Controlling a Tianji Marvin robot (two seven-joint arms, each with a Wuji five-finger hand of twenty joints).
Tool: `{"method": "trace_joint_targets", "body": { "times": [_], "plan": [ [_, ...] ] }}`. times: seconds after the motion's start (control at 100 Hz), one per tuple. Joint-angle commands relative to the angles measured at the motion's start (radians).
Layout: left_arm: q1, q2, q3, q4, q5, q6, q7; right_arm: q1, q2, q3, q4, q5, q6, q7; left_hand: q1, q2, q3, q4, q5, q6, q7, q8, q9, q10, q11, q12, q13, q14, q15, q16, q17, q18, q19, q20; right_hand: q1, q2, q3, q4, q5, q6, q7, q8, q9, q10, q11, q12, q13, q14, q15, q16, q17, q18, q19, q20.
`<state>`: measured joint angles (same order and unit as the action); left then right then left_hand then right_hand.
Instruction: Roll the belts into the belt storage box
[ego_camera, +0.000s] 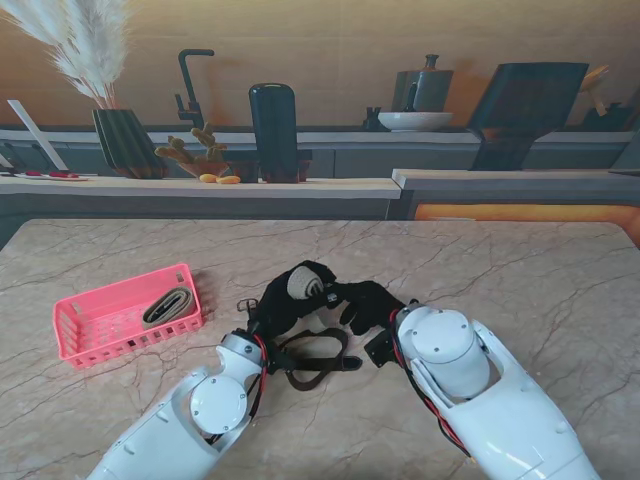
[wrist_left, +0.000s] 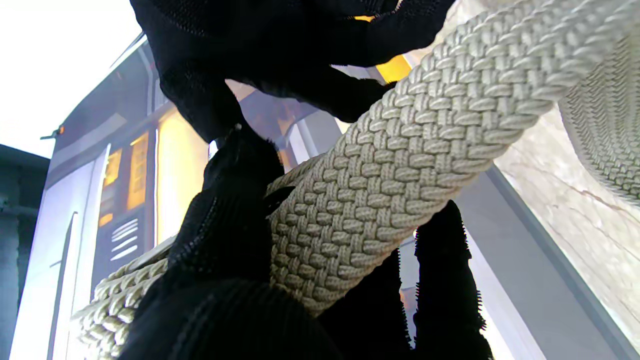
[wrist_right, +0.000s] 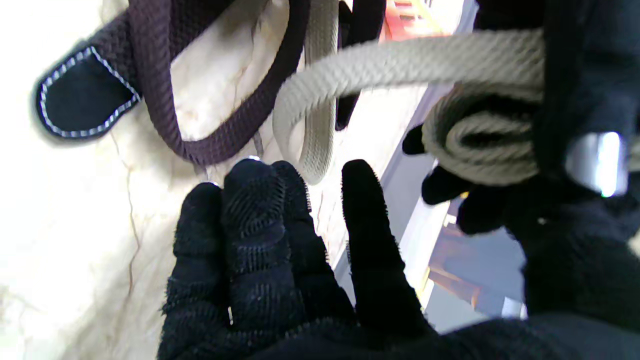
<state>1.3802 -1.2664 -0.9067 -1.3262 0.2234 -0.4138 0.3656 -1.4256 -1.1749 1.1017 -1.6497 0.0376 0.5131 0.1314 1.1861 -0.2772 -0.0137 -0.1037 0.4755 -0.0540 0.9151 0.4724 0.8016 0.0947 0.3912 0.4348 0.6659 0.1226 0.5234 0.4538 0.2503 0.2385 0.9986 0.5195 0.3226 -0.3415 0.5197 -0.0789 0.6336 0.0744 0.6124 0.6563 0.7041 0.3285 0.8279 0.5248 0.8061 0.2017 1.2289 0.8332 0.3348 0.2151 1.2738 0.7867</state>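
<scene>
Storage box: a pink basket (ego_camera: 90, 330) sits on the marble table (ego_camera: 480, 270) at the left, well apart from both hands
Stored belt: one beige belt (ego_camera: 167, 306) already lies inside the basket, along its far right side, rolled into a compact bundle
Left hand: black-gloved left hand (ego_camera: 285, 300) is raised well above the table near the centre, its fingers (wrist_left: 235, 210) closed around a cream braided belt (wrist_left: 400, 165); part of that belt is wound into a small roll (ego_camera: 303, 284) at the fingertips, and the left wrist view shows the woven strap running across the palm
Dark belt: a dark brown belt (ego_camera: 310, 360) lies in a loose loop on the table, nearer to me than the hands, between the two forearms; its stitched tip (wrist_right: 80, 100) shows in the right wrist view
Right hand: black-gloved right hand (ego_camera: 365, 303) is just beside the left one; its fingers (wrist_right: 260, 235) are extended and slightly spread, gripping nothing in the right wrist view, with the cream roll (wrist_right: 480, 145) close by
</scene>
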Motion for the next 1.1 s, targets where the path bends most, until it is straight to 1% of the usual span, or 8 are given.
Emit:
{"method": "trace_joint_targets", "body": {
  "times": [0.0,0.12,0.15,0.21,0.37,0.53,0.69,1.09],
  "plan": [
    [0.004,-0.008,-0.006,-0.019,-0.021,0.013,0.003,-0.028,-0.002,0.015,-0.01,-0.009,-0.019,-0.031,0.105,0.154,0.04,0.023,-0.002,-0.039,0.055,0.026,0.08,-0.075,0.067,0.016,0.01,-0.038,0.019,-0.004,-0.005,-0.026,0.027,-0.011,-0.013,-0.01,0.011,-0.012,0.029,-0.003,-0.026,0.014,0.011,0.013,-0.011,-0.016,-0.006,0.032,-0.05,-0.027,-0.01,0.017,-0.013,-0.015],
    [0.004,-0.011,-0.008,-0.022,-0.037,0.04,0.002,-0.055,-0.004,0.033,-0.011,-0.067,-0.135,-0.085,0.087,0.104,0.04,0.042,0.027,-0.005,0.073,0.02,0.132,-0.059,0.116,0.071,0.05,-0.013,0.09,0.032,0.004,-0.017,0.052,0.001,0.049,-0.06,0.045,-0.001,-0.018,-0.033,-0.093,-0.012,-0.016,-0.049,-0.108,-0.064,-0.078,0.022,-0.315,-0.128,-0.07,0.047,-0.185,-0.093],
    [0.002,-0.011,-0.007,-0.02,-0.036,0.045,0.003,-0.06,-0.003,0.035,-0.01,-0.089,-0.175,-0.096,-0.063,0.027,0.29,0.008,0.037,0.001,0.087,0.016,0.154,-0.056,0.138,0.097,0.069,-0.004,0.118,0.045,0.011,-0.016,0.063,0.006,0.065,-0.078,0.066,0.0,-0.031,-0.045,-0.098,-0.016,-0.021,-0.066,-0.132,-0.073,-0.094,0.013,-0.376,-0.15,-0.071,0.052,-0.218,-0.102],
    [-0.002,-0.012,-0.005,-0.015,-0.031,0.051,0.006,-0.067,0.001,0.036,-0.001,-0.141,-0.27,-0.115,-0.176,-0.038,0.446,-0.003,0.053,0.011,0.117,0.01,0.19,-0.05,0.203,0.142,0.108,0.005,0.168,0.062,0.036,-0.022,0.091,0.016,0.091,-0.117,0.131,0.003,-0.065,-0.072,-0.097,-0.021,-0.034,-0.098,-0.167,-0.086,-0.127,-0.012,-0.502,-0.198,-0.057,0.041,-0.292,-0.127],
    [-0.013,-0.014,0.0,-0.002,-0.014,0.07,0.017,-0.077,0.011,0.032,0.02,-0.276,-0.493,-0.175,-0.308,-0.139,0.566,0.012,0.066,0.031,0.207,0.049,0.231,-0.042,0.416,0.235,0.187,0.003,0.307,0.114,0.107,-0.037,0.174,0.041,0.151,-0.261,0.366,-0.008,-0.151,-0.106,-0.047,-0.042,-0.075,-0.131,-0.173,-0.094,-0.144,-0.066,-0.659,-0.266,-0.02,0.0,-0.421,-0.184],
    [-0.025,-0.012,0.007,0.014,0.028,0.08,0.029,-0.078,0.033,0.026,0.028,-0.462,-0.654,-0.201,-0.39,-0.218,0.642,0.016,0.033,0.069,0.309,0.169,0.239,-0.059,0.59,0.318,0.253,0.004,0.428,0.186,0.157,-0.008,0.239,0.061,0.166,-0.337,0.326,-0.009,-0.273,-0.075,-0.054,-0.072,-0.163,-0.143,-0.175,-0.102,-0.175,-0.1,-0.672,-0.271,-0.014,-0.018,-0.449,-0.187],
    [-0.044,-0.012,0.02,0.043,0.108,0.077,0.075,-0.065,0.034,-0.004,0.035,-0.585,-0.701,-0.275,-0.412,-0.242,0.677,0.014,0.022,0.1,0.407,0.278,0.285,-0.079,0.751,0.384,0.356,-0.014,0.548,0.219,0.233,0.011,0.319,0.081,0.12,-0.292,0.086,0.007,-0.287,-0.039,-0.056,-0.107,-0.154,-0.135,-0.139,-0.095,-0.149,-0.1,-0.595,-0.23,0.013,-0.017,-0.391,-0.125],
    [-0.077,-0.005,0.047,0.085,0.223,0.088,0.124,0.035,0.01,-0.127,0.103,-0.683,-0.676,-0.407,-0.415,-0.25,0.748,0.042,0.034,0.158,0.435,0.36,0.311,-0.074,0.834,0.4,0.397,0.007,0.615,0.205,0.256,0.065,0.363,0.09,-0.083,-0.148,0.105,0.018,-0.065,0.024,0.033,-0.057,0.154,-0.083,0.103,-0.004,0.082,-0.008,-0.154,-0.055,0.12,0.036,-0.041,-0.048]
  ]
}}
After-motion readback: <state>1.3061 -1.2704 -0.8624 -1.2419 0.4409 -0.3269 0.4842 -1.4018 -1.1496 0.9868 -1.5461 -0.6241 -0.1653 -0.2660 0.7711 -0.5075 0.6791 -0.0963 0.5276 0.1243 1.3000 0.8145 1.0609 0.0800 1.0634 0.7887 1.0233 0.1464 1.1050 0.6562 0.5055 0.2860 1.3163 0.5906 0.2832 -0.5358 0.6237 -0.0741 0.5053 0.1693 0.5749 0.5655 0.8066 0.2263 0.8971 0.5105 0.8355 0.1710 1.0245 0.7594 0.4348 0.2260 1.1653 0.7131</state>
